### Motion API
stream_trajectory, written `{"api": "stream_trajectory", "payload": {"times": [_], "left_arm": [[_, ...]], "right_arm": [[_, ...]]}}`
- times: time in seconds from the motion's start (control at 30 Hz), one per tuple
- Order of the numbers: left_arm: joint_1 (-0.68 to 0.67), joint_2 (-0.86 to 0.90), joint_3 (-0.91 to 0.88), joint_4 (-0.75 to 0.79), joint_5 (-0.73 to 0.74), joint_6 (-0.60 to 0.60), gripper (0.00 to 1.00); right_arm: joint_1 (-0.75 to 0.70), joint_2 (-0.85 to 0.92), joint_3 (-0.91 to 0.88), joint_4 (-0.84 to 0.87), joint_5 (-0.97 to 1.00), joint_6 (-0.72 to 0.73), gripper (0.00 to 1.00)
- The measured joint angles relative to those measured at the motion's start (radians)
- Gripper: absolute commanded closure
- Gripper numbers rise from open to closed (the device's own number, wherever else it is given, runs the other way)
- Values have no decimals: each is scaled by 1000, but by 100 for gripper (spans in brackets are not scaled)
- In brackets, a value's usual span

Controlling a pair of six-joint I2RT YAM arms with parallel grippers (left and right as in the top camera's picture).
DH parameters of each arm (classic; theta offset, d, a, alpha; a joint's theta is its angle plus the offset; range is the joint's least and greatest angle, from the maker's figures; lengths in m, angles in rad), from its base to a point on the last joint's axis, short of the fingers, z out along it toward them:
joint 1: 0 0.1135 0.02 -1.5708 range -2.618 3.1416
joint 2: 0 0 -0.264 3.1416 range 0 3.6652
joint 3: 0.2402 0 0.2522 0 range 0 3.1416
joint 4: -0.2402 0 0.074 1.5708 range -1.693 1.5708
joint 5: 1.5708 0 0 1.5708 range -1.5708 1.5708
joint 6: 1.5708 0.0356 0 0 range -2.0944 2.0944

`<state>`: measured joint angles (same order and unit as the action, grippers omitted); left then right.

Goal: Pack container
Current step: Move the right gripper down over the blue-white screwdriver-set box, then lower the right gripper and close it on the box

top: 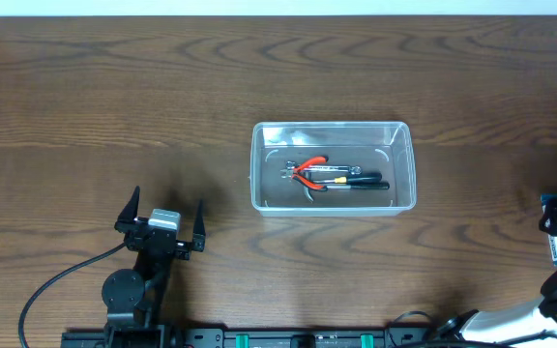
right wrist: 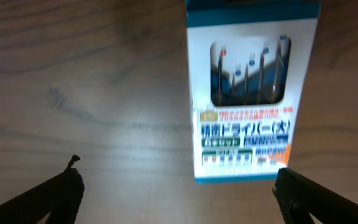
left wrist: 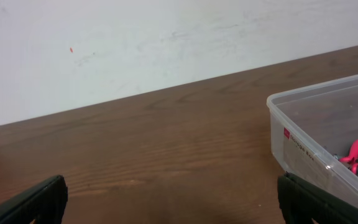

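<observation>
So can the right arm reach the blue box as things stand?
Probably yes. The box lies flat on the table just ahead of the open right end effector, with nothing between them.

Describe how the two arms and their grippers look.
The left arm is black, with a round joint housing, a light grey block at its wrist and a black cable looping off it. The left gripper has two black, tapering fingers. The right arm is partly pale grey, partly black; the right gripper has black fingers too.

Lab-like robot bench: wood-grain table (top: 114, 97), white wall (left wrist: 104, 50), cabled arm base (top: 124, 288).
</observation>
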<state>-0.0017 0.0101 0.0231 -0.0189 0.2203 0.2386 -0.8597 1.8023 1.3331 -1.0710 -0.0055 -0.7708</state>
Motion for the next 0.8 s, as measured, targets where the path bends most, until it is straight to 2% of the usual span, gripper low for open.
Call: {"api": "stream_trajectory", "payload": {"times": [0.37, 0.8], "left_arm": [[0, 0, 0, 0, 0, 0, 2], [0, 0, 0, 0, 0, 0, 2]], "right_arm": [[-32, 50, 0, 116, 59, 4, 1], [-40, 105, 0, 135, 71, -6, 1]]}}
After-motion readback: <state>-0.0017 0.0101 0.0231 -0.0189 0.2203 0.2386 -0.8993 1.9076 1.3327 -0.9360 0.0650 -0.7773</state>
